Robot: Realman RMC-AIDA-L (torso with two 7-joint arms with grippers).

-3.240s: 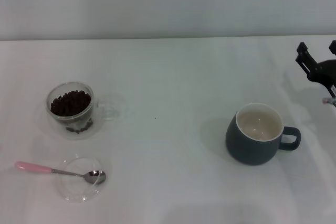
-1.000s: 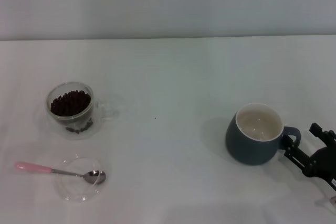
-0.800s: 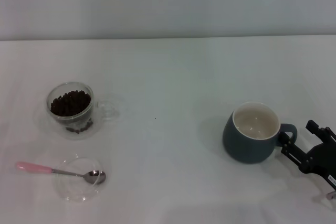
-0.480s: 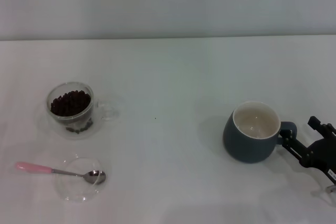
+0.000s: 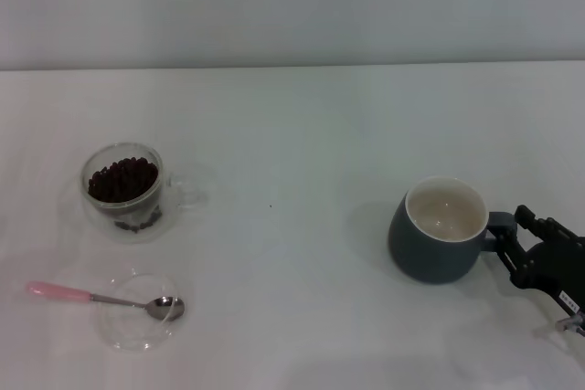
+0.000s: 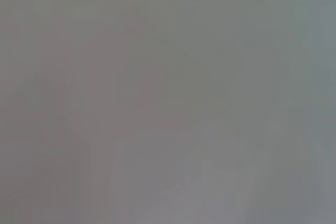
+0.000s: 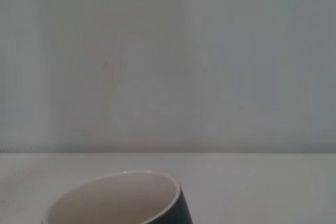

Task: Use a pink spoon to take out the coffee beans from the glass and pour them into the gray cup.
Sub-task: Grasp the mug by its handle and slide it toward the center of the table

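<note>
The gray cup stands at the right of the table, its cream inside showing nothing in it; its rim also shows in the right wrist view. My right gripper is at the cup's handle, with a finger on either side, starting to close on it. The glass stands at the left with a heap of coffee beans inside. The pink spoon lies in front of the glass, its metal bowl resting in a flat dish. My left gripper is out of view; the left wrist view shows only plain grey.
A flat clear round glass dish lies at the front left under the spoon's bowl. The white table meets a pale wall at the back. The spoon's handle points to the left edge.
My right gripper came down from the far right to the cup's handle. It nudged the cup slightly left, and its fingers began to draw in around the handle. Glass, spoon and dish have not moved.
</note>
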